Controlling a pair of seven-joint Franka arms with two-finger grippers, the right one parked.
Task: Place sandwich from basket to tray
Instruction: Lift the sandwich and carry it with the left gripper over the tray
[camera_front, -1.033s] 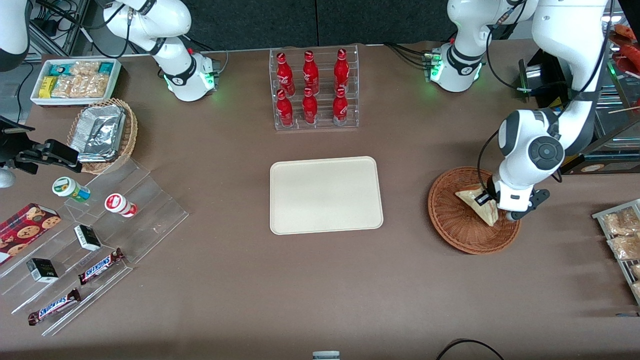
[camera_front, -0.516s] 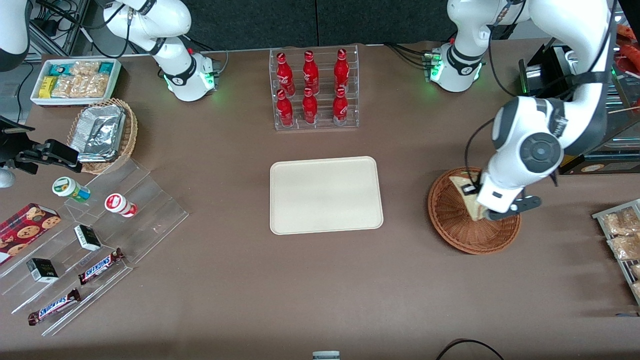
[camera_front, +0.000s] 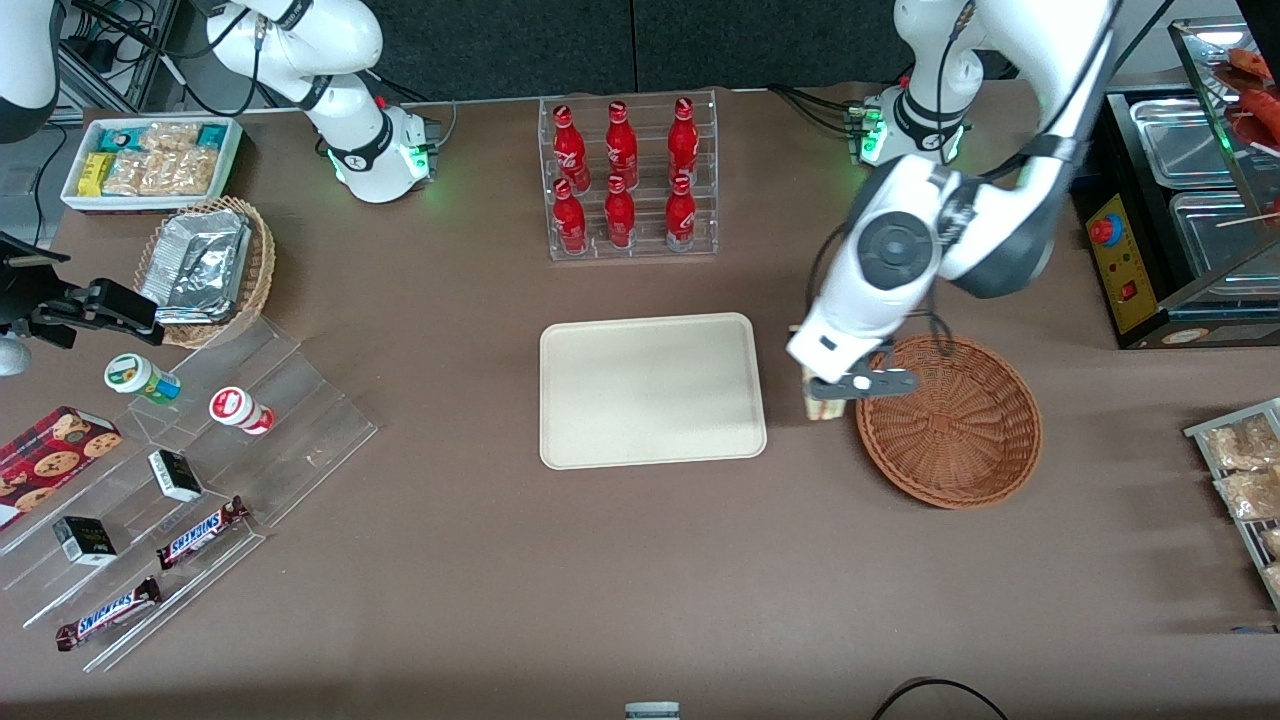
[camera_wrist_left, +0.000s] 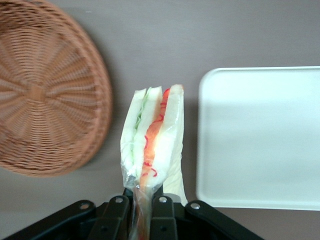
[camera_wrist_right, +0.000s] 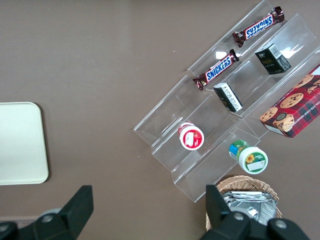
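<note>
**Sandwich aloft in the gap between basket and tray**

Front view: the gripper (camera_front: 838, 385) hangs over bare table in the strip between the basket (camera_front: 950, 420) and the tray (camera_front: 652, 390), just clear of the basket's rim. Only a pale sliver of the sandwich (camera_front: 815, 405) shows under the wrist. The tray lies from the gripper toward the parked arm's end of the table, its near edge just beside the load; this is the relation the coming move likely turns on, a short sideways carry before lowering. The basket now sits empty.

Change from the earlier front frames: one second ago the gripper was down in the basket on the wedge; half a second ago it had lifted the wedge, still over the weave. Now arm and sandwich have cleared the rim and swung tray-ward.

Left wrist view: the fingers (camera_wrist_left: 159, 212) are clamped on the wrapped sandwich (camera_wrist_left: 152, 147) at its narrow end, so its long axis runs straight out from the jaws, filling layers edge-on. The basket (camera_wrist_left: 45, 95) lies to one flank, the tray (camera_wrist_left: 260, 137) to the other, with bare table under the wedge. The tray's surface is unoccupied.

Right wrist view: a corner of the tray (camera_wrist_right: 22, 142) only; gripper and sandwich not seen.
</note>
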